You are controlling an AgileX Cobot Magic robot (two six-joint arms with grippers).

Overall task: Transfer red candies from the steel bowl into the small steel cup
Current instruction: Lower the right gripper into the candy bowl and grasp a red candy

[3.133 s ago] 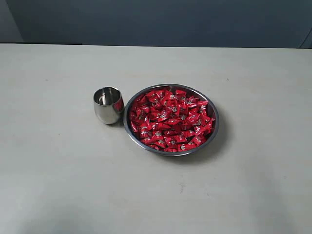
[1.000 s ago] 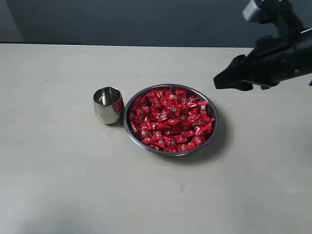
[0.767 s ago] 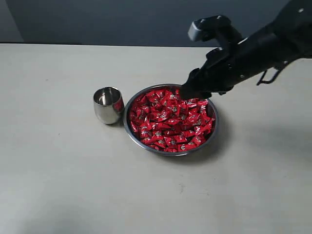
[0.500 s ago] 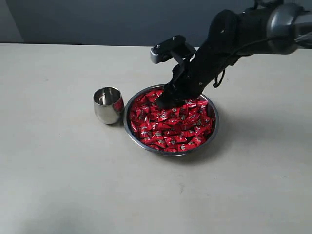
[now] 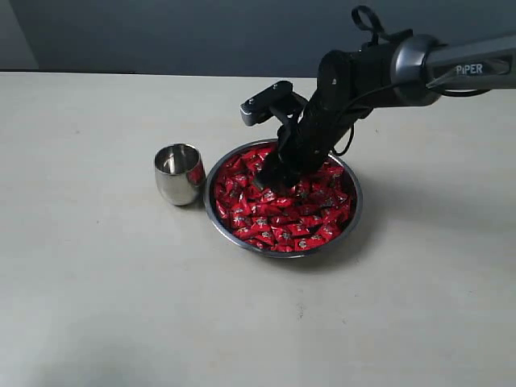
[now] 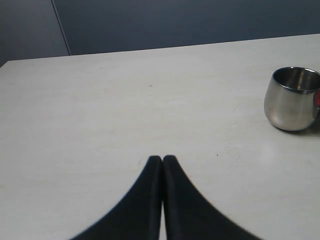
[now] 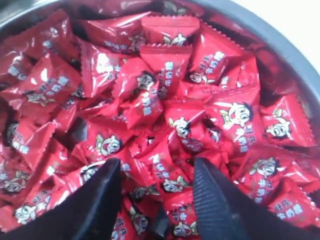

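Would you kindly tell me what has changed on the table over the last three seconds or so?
The right gripper came in from the right of the exterior view, swung leftward over the steel bowl and dropped, open, onto the red candies at the bowl's far side. It has not closed on any yet. The bowl, the candy pile and the small steel cup beside it have not moved.

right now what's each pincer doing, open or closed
Left pincer: closed, holding nothing.
Right pincer: open, at the red candies in the steel bowl, holding nothing.
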